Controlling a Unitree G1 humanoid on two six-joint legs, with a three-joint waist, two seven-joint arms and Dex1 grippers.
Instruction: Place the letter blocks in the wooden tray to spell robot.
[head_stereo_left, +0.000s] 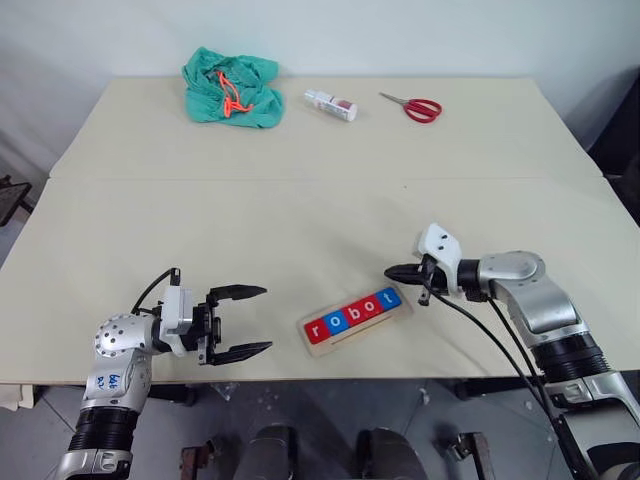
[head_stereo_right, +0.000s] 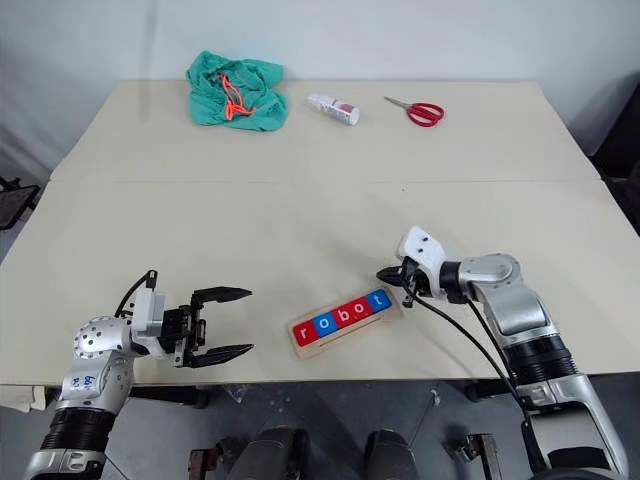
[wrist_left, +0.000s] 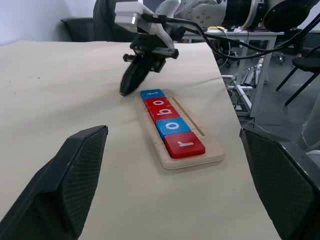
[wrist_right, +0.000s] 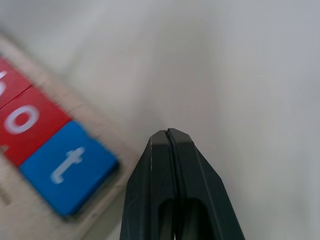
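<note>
The wooden tray (head_stereo_left: 362, 330) lies near the table's front edge, slightly angled. Five letter blocks (head_stereo_left: 354, 312) sit in it in a row and read r, o, b, o, t: red, blue, red, red, blue. In the left wrist view the same row of letter blocks (wrist_left: 171, 125) runs away from the camera. My right gripper (head_stereo_left: 390, 271) is shut with nothing in it. Its tip hovers just beyond the blue t block (wrist_right: 67, 172), off the tray's right end. My left gripper (head_stereo_left: 264, 319) stands open and empty to the left of the tray, pointing towards it.
At the table's far edge lie a green cloth with an orange cord (head_stereo_left: 230, 90), a small white bottle (head_stereo_left: 331, 104) and red-handled scissors (head_stereo_left: 415, 106). A seam (head_stereo_left: 300, 180) crosses the table. The tray lies close to the front edge.
</note>
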